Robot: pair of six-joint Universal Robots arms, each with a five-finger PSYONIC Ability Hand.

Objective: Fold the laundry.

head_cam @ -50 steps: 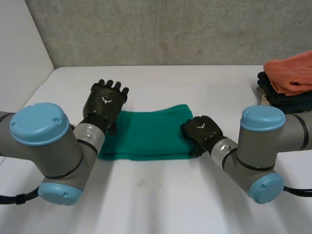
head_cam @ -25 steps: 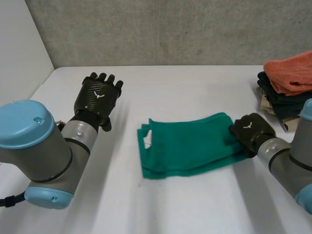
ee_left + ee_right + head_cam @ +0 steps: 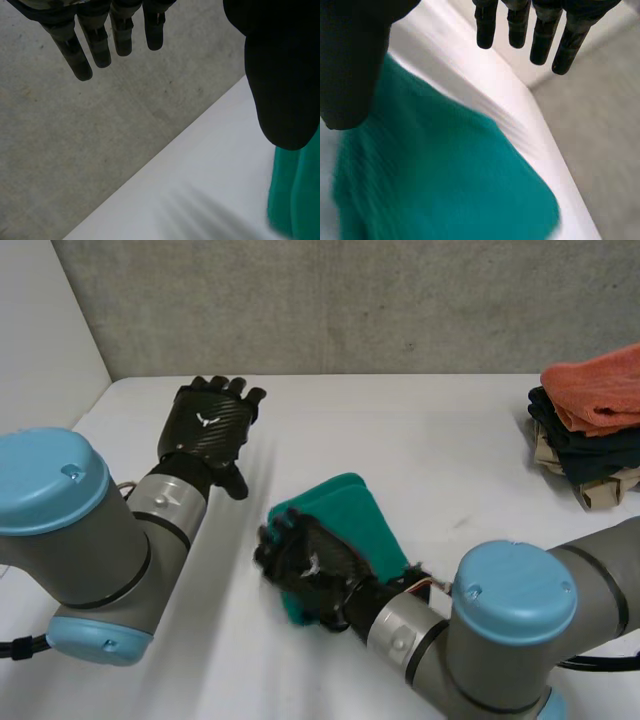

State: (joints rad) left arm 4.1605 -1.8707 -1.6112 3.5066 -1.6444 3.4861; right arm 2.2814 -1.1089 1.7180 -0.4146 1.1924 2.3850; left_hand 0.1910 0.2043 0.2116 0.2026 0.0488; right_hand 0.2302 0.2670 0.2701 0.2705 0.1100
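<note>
While our right hand (image 3: 312,565) spreads released fingers over the folded green cloth (image 3: 350,508), our left hand (image 3: 208,428) hangs open at ten o'clock; next, probably press it flat.

Light bright, even, diffuse, falling from above. White table (image 3: 420,440) uniformly lit, close to washed out. Soft sheen on left arm's blue cap (image 3: 45,480). Left hand (image 3: 280,75) and right hand (image 3: 350,60) near-black silhouettes in wrist views.
</note>
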